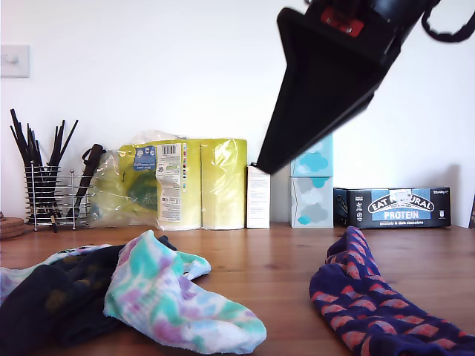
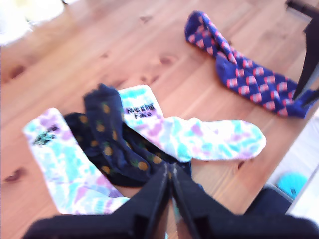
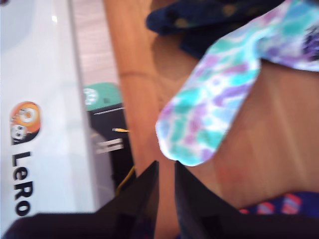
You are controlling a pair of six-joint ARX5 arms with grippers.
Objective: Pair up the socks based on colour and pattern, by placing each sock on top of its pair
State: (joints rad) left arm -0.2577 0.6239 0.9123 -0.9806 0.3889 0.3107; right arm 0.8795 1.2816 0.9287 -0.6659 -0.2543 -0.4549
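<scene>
Two pastel tie-dye socks (image 2: 199,137) (image 2: 65,164) lie across dark navy yellow-dotted socks (image 2: 107,139) in a loose heap on the wooden table (image 2: 124,55). A navy sock with orange-red spots (image 2: 244,69) lies apart from the heap. My first gripper (image 2: 169,180) hangs high above the heap, shut and holding nothing. My second gripper (image 3: 166,172) hovers near the table's edge beside a tie-dye toe (image 3: 209,109), its jaws drawn together with nothing between them. In the exterior view a black gripper (image 1: 261,167) hangs above the gap between the tie-dye sock (image 1: 178,297) and the spotted sock (image 1: 371,297); I cannot tell whose it is.
Along the back wall stand a wire holder of black utensils (image 1: 48,185), a yellow wrapped pack of rolls (image 1: 185,182), a white carton (image 1: 258,196), stacked tissue boxes (image 1: 312,189) and a protein bar box (image 1: 401,208). A white lettered panel (image 3: 40,99) lies beyond the table's edge.
</scene>
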